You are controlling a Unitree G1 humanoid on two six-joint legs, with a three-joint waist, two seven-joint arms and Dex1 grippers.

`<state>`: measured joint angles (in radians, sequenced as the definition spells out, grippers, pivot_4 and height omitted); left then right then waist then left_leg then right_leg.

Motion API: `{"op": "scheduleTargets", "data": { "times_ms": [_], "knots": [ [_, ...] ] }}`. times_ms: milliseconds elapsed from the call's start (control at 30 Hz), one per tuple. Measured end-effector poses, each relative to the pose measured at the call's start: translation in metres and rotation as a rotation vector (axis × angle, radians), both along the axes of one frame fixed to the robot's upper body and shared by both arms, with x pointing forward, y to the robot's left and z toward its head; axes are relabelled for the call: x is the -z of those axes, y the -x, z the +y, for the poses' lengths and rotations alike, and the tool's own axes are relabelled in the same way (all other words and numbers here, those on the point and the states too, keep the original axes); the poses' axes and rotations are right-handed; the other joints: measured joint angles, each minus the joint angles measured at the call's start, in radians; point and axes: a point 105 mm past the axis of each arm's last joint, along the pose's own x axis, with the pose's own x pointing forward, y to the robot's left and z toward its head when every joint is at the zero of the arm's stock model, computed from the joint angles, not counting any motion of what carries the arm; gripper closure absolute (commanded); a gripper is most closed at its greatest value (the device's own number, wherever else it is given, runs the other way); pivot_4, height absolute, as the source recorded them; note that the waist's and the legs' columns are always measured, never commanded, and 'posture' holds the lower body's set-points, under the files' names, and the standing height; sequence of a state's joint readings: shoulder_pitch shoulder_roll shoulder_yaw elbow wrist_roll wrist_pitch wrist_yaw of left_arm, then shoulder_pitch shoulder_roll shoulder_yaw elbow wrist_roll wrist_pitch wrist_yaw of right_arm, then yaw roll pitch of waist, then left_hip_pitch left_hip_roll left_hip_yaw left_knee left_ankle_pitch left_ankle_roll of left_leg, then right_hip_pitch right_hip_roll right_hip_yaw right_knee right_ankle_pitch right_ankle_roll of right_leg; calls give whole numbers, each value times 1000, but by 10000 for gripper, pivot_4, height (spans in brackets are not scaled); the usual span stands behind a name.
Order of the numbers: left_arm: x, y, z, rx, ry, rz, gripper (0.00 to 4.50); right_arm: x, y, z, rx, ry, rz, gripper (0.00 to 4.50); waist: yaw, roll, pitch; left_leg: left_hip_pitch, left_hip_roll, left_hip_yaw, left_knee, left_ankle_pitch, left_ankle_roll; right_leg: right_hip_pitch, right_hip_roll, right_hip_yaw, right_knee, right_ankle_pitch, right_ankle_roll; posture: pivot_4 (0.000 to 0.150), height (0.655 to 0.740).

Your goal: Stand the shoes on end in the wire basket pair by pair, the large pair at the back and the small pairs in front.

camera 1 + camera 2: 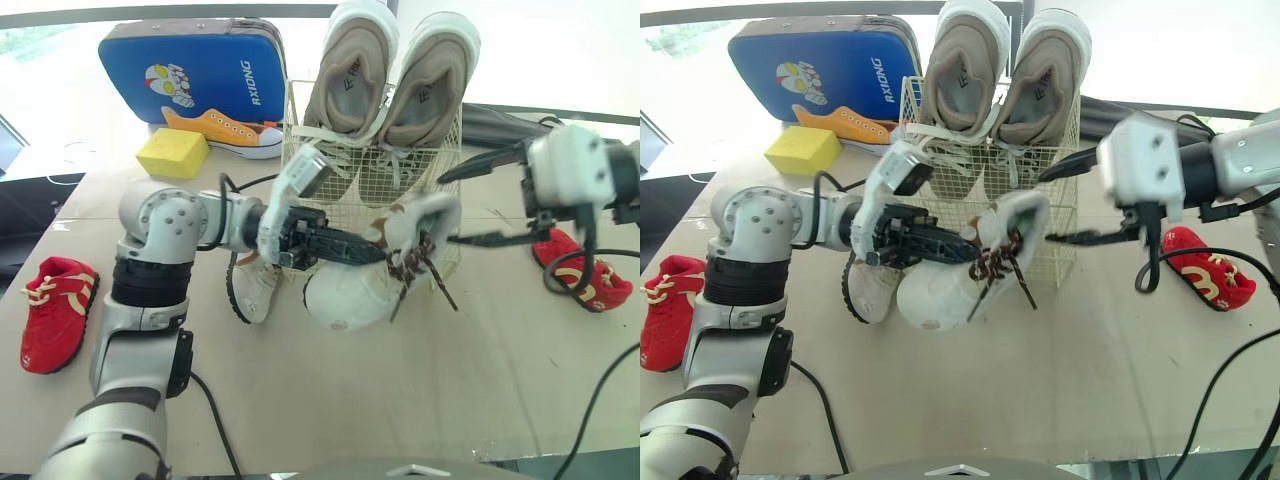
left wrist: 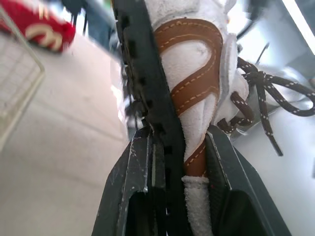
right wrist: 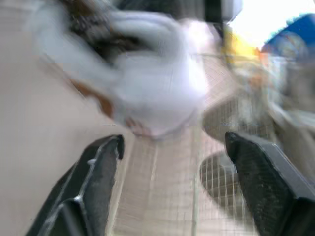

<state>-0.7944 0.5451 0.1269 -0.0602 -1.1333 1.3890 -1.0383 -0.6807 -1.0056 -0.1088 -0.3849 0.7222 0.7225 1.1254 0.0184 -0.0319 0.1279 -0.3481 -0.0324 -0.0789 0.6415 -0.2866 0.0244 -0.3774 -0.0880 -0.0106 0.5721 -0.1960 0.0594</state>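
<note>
Gripping the white lace-up shoe with brown leather trim (image 1: 432, 215), your left claw (image 1: 378, 250) is clamped on it, one finger on the sole and one on the upper. The shoe is held up tilted in front of the white wire basket (image 1: 292, 130), dark laces dangling. The large beige pair (image 1: 355, 70) stands on end at the basket's back. Your right claw (image 1: 447, 210) is spread wide and empty, by the basket's right side. A second white shoe (image 1: 250, 285) lies on its side on the desk (image 1: 400, 400) under your left arm. One small red shoe (image 1: 55, 310) is far left, another (image 1: 585, 275) far right.
</note>
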Motion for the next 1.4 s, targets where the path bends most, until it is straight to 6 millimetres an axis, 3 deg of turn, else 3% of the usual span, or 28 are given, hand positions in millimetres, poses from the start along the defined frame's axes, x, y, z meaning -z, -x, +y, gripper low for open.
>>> {"op": "scheduleTargets", "data": {
  "times_ms": [67,167,300,500,633,733,800,833,1033,1167,1400],
  "knots": [
    [-12,-8,4,-85,100,-48,38559,4,3,3,39,-166,152,11972,1,-1,-1,-1,0,-1,0,0,0,0,0,-1,-1,1,-1,1500,7400],
    [-21,-13,5,-175,184,-124,38595,12,11,28,-17,-415,376,11972,-4,0,0,0,0,0,-1,0,-1,0,0,0,0,1,-1,1500,7400],
    [-25,-13,5,-239,229,-192,38601,4,9,54,-65,-651,535,11972,-7,1,0,1,0,0,-2,1,-1,-1,1,0,0,1,-1,1500,7400],
    [-29,-15,5,-292,274,-250,38619,-1,5,66,-74,-728,612,11972,-2,0,-1,1,-3,1,-2,0,1,0,7,0,0,1,-1,1500,7400],
    [-26,-11,5,-306,282,-281,38623,1,4,70,-86,-750,658,24942,-7,1,-1,1,-3,3,-2,0,2,-1,8,1,0,1,-1,1500,7400],
    [-24,-13,8,-326,259,-310,38692,3,3,70,-75,-748,668,37858,-6,1,-1,2,-1,3,-2,0,2,0,10,0,1,0,-1,1500,7400],
    [-21,-14,9,-334,232,-324,38695,8,2,70,-65,-748,683,41156,-6,1,-1,2,-1,2,-2,-2,6,0,10,0,1,0,-1,1500,7400],
    [-20,-15,9,-336,220,-325,28685,10,2,70,-61,-749,689,41280,-6,1,0,2,-1,3,-2,-2,6,0,11,1,1,0,-1,1500,7400],
    [-11,-26,11,-420,116,-354,1269,18,2,68,-19,-747,657,41380,-6,1,0,2,-1,3,-2,-2,6,0,11,1,1,1,0,1500,7400],
    [-10,-27,18,-464,59,-378,680,20,2,64,6,-778,610,41732,-7,2,0,2,-1,3,-2,-2,6,-1,11,1,0,1,1,1500,7400],
    [22,-7,45,-546,-121,-442,680,-2,-15,21,172,-885,324,41878,-7,6,3,3,0,4,-3,-2,5,-1,11,2,0,0,-1,1500,7400]
  ]
}}
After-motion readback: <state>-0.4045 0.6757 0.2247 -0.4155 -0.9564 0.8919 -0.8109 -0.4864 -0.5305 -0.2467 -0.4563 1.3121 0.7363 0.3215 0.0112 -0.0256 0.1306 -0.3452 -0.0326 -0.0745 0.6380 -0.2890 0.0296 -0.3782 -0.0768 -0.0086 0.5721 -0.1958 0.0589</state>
